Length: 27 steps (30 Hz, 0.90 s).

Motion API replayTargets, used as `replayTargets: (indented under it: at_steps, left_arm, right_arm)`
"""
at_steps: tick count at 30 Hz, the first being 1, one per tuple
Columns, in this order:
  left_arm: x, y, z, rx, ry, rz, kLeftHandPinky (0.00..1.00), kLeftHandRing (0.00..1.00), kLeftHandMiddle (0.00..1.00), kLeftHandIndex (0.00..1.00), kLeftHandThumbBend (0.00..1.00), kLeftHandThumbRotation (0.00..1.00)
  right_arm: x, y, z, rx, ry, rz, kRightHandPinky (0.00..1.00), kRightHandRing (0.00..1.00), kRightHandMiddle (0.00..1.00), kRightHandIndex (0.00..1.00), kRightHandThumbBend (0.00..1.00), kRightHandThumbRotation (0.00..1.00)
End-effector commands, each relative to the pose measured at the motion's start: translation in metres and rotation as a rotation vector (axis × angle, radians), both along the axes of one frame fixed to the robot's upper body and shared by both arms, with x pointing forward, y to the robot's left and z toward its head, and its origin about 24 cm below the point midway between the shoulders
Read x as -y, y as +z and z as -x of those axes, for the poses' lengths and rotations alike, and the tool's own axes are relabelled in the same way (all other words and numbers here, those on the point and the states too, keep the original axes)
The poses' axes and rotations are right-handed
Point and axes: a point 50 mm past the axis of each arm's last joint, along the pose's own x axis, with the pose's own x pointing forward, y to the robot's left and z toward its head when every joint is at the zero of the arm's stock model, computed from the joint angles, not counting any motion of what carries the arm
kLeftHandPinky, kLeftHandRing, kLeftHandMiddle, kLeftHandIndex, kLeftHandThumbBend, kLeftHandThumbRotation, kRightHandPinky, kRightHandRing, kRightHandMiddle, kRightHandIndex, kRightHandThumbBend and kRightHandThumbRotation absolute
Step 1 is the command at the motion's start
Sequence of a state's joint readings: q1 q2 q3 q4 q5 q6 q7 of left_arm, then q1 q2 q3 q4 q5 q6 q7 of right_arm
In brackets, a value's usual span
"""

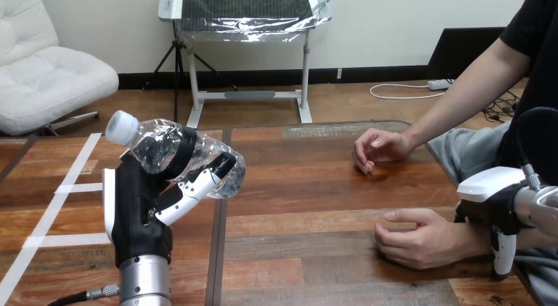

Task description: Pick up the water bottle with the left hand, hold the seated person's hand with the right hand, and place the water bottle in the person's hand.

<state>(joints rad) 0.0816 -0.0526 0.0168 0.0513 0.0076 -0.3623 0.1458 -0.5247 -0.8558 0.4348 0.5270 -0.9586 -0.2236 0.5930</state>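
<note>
L hand (135,207) w/ bottle (161,145), R (503,210) unclear

The right hand (501,210) covers the person's wrist (471,236); its grip cannot be told.

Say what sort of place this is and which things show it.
Probably a robot test lab: a wooden table marked with white tape, the robot's left hand holding a bottle, and its right hand at a seated person's wrist.
</note>
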Motion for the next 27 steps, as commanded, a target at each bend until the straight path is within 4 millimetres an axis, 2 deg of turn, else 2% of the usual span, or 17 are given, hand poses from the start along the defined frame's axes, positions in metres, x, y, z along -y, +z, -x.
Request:
replayTargets:
  at_steps: [1,16,27]
  left_arm:
    - [0.003,0.024,-0.007,0.126,-0.003,-0.001,0.4,0.43,0.47,0.49,0.62,0.0]
    - [0.003,0.025,-0.008,0.123,-0.007,0.006,0.4,0.43,0.47,0.49,0.63,0.0]
    - [0.002,0.024,-0.009,0.125,-0.008,0.008,0.41,0.43,0.47,0.49,0.63,0.0]
  right_arm:
    - [-0.005,0.008,-0.008,0.046,-0.002,-0.042,0.71,0.76,0.8,0.81,0.71,0.08]
    - [-0.004,-0.001,-0.003,0.041,-0.042,-0.123,0.63,0.74,0.8,0.8,0.7,0.02]
    - [-0.004,-0.013,-0.004,0.038,-0.059,-0.156,0.54,0.64,0.72,0.72,0.67,0.0]
